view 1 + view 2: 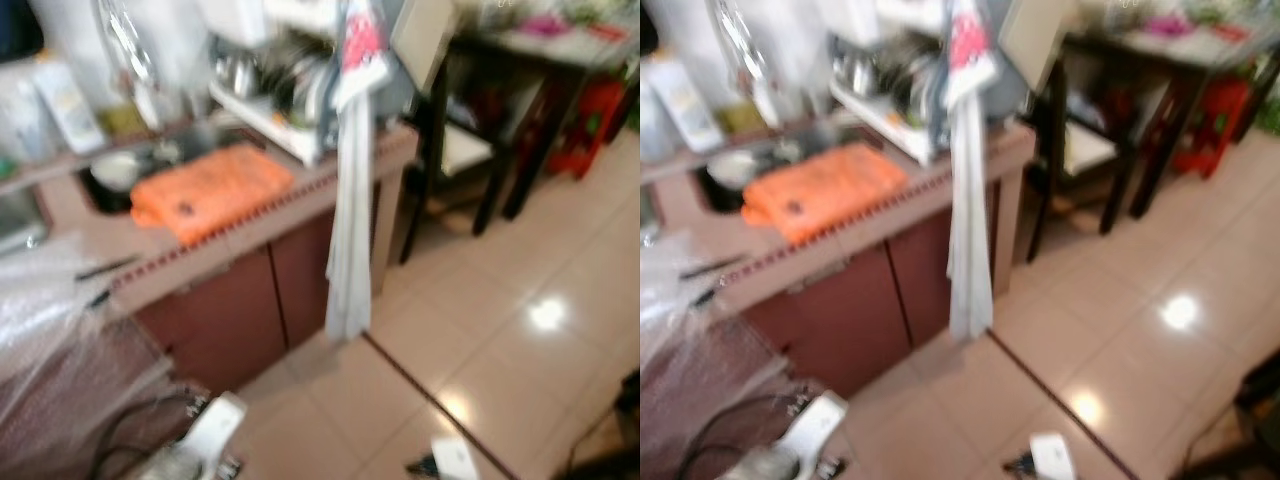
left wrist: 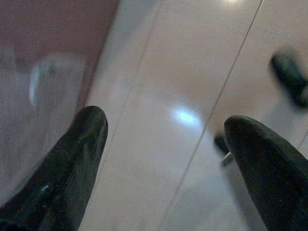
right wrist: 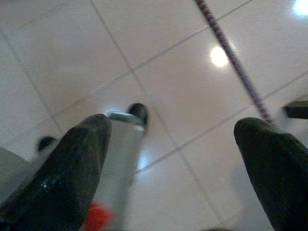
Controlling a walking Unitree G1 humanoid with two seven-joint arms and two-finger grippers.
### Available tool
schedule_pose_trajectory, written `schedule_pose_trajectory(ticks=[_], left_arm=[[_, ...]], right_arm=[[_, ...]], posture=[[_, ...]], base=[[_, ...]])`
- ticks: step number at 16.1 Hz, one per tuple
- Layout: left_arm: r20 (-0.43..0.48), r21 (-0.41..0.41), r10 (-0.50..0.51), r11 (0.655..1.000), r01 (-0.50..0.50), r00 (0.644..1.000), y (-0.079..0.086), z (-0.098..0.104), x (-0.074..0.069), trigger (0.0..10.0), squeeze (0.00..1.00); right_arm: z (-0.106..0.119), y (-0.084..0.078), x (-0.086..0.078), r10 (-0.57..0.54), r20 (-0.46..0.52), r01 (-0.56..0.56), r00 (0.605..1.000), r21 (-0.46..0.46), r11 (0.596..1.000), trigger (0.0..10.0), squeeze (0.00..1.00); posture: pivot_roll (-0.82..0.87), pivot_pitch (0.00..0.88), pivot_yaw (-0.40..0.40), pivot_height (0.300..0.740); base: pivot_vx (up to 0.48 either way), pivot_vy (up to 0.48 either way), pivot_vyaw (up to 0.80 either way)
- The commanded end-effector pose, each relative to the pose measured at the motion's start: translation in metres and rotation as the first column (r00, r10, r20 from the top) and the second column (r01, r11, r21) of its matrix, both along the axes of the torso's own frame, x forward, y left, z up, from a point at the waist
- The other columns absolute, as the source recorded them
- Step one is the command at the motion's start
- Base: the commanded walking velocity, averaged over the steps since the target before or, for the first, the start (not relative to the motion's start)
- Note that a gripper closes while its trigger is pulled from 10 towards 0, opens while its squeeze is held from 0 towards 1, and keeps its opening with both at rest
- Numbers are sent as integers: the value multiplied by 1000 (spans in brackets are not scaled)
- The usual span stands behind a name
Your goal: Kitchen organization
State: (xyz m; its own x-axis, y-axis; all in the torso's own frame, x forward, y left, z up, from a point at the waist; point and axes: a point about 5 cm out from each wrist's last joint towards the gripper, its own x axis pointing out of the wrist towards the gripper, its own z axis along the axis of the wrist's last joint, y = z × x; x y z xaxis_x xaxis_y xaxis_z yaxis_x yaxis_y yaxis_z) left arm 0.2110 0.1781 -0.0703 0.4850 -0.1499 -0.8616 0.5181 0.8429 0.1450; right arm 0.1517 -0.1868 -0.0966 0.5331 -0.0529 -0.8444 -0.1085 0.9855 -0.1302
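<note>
- Both arms are hanging low over the floor tiles [image 1: 480,340]; left gripper [image 2: 163,139] and right gripper [image 3: 171,139] are showing jaws apart, gripping nothing.
- The robot is likely approaching the counter [image 1: 250,225], where an orange cloth [image 1: 210,185] is lying beside the sink [image 1: 105,185].
- Next: close in, then reach.

A blurred kitchen corner: a pinkish tiled counter [image 1: 300,200] over reddish-brown cabinet doors [image 1: 240,310], seen from above. Glossy pale beige floor tiles [image 1: 500,330] spread to the right, crossed by a dark seam line [image 1: 420,390] and marked by bright reflections of overhead light [image 1: 547,314]. Beyond the counter's end stands a dark wooden table [image 1: 540,60] on black legs, a dark chair with a pale seat [image 1: 450,140] pushed against it. A red plastic stool [image 1: 590,120] sits under the table's far side. Clear plastic sheeting [image 1: 50,330] drapes the near left.
</note>
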Motion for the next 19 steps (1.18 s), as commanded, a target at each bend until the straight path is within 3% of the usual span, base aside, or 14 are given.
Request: schedule_pose_trajectory(ticks=[1,9,14,19], left_arm=[[-33,31,20,999,-19,999,13,-4,-10,10000,0],[-35,-12,91,996,-91,995,5,-11,-20,10000,0],[-40,-29,97,995,-98,995,9,-9,-19,10000,0],[-38,-33,63,997,-65,997,5,-8,-16,10000,0]], right_arm=[[-2,5,-5,8,-19,-8,1000,12,1000,10000,0],[-2,2,-5,126,-38,-127,991,-7,992,10000,0],[0,4,1,140,-24,-140,990,-7,990,10000,0],[-3,12,-6,151,-37,-151,988,0,989,10000,0]], posture=[[-115,0,65,740],[-81,0,-25,740],[-89,0,-6,740],[-106,0,11,740]], base=[[0,0,-775],[0,0,-73],[0,0,0],[0,-358,0]])
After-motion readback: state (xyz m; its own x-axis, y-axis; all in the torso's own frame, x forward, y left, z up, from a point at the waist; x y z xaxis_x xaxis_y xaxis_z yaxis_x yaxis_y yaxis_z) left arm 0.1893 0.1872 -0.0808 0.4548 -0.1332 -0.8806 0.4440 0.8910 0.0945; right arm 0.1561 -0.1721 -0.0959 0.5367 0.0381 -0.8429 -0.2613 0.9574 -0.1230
